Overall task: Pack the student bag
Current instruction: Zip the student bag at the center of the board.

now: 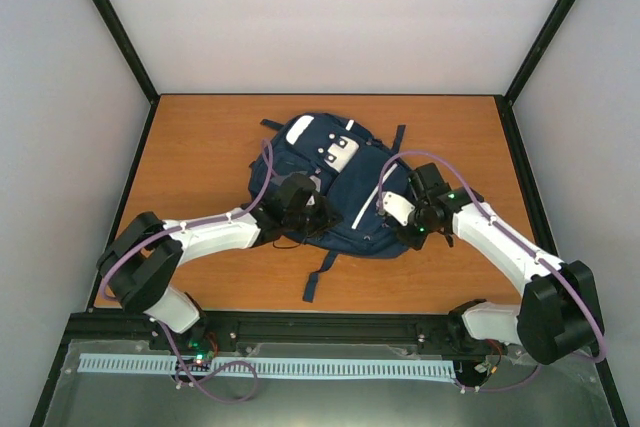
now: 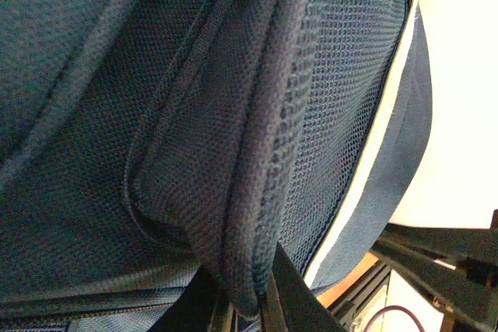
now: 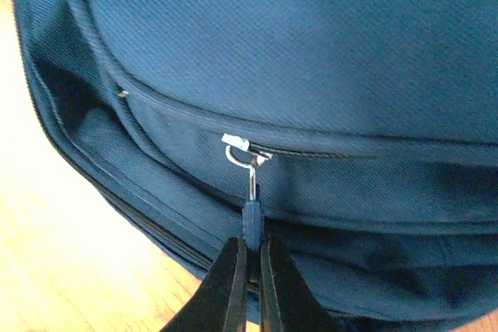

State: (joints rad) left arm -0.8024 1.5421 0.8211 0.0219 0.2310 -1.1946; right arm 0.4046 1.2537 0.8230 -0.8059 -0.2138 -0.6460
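Right pincer [image 3: 250, 248] on student bag [image 3: 311, 60] zipper [image 3: 250, 215]

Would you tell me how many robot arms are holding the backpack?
2. Left arm, on the backpack's left: jaws pinch a fabric fold. Right arm, on its right: jaws hold the zipper pull.

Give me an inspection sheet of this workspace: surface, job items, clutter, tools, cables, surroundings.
Surface: orange wooden table.
Job's things: navy bag lying mid-table, straps spread.
Clutter: nothing seen.
Tools: left tool pinches a fold of bag fabric; right tool shut on a zip pull.
Cables: purple cables run along both arms.
Surroundings: white walls, black frame.
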